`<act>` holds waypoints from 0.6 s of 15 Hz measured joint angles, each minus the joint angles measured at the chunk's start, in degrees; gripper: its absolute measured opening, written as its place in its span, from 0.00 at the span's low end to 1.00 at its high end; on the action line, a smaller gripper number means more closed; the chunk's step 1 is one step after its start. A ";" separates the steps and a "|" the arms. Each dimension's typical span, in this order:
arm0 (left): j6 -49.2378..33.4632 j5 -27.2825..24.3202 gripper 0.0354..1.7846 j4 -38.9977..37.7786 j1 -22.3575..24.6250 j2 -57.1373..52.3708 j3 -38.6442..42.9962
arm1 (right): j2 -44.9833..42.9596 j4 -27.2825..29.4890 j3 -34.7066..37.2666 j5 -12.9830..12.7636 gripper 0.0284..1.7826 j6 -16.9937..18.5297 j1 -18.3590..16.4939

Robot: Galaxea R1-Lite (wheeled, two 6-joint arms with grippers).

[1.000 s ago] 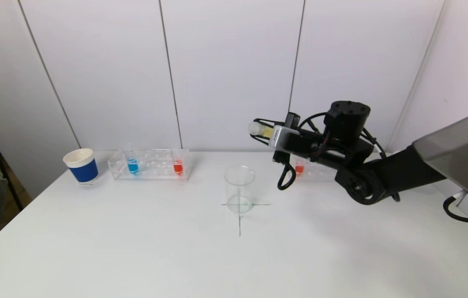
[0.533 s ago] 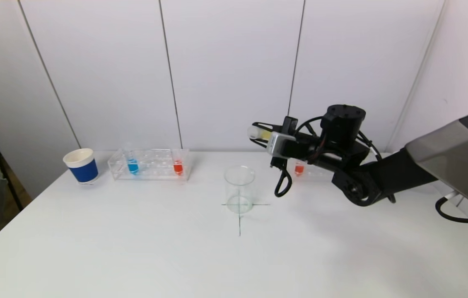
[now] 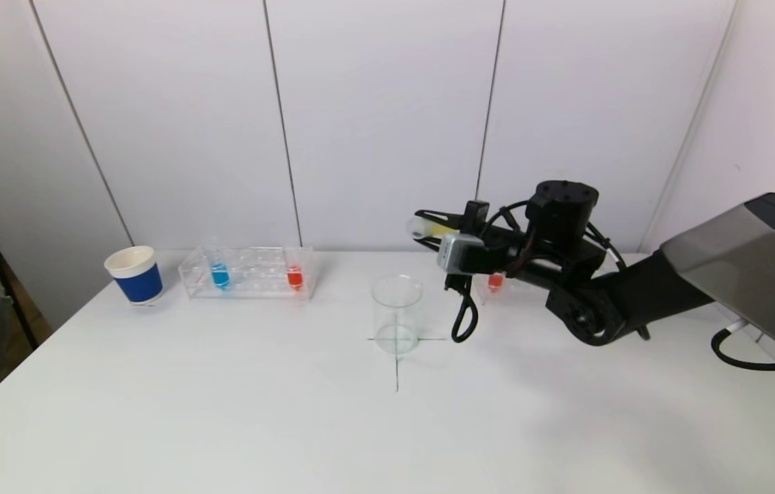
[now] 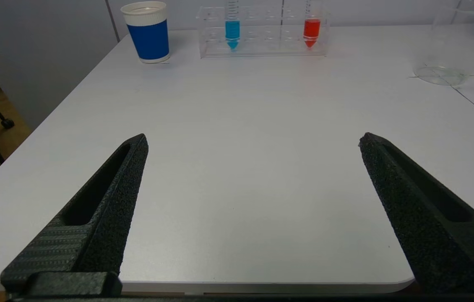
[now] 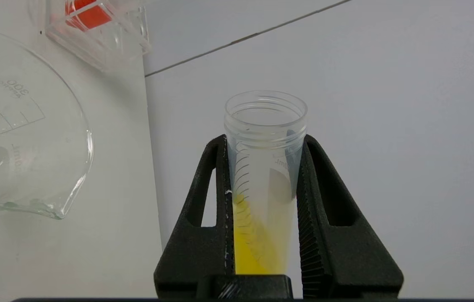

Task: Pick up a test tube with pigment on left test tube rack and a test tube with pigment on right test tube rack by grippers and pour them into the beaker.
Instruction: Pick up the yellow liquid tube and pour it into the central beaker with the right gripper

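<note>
**Yellow tube tipped and held above the beaker, ready to pour**

Your bench (image 3: 223,412) carries the beaker (image 3: 396,312) just below and ahead of the right gripper (image 3: 422,226), which clamps the yellow test tube (image 3: 432,227) near-horizontal so its mouth leads toward the rim. Your left gripper (image 4: 253,142) waits wide, holding nothing, with the left rack (image 3: 248,273) far ahead of it.

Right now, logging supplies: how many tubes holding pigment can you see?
4: blue tube and red tube in the left rack, yellow tube clamped by the right gripper, orange tube behind that arm; others may be hidden.
</note>
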 joint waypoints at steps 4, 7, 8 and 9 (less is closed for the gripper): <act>0.02 -0.02 0.99 0.00 0.00 0.00 0.00 | 0.63 0.02 0.20 0.48 0.26 -3.69 0.00; 0.00 -0.02 0.99 0.00 0.00 0.00 0.00 | 0.79 -0.04 0.59 0.50 0.26 -5.62 0.49; 0.02 0.00 0.99 0.00 0.00 0.00 0.00 | 0.83 -0.20 0.79 0.52 0.26 -6.38 0.60; 0.02 0.00 0.99 0.00 0.00 0.00 0.00 | 0.88 -0.72 1.24 0.52 0.26 -7.14 0.66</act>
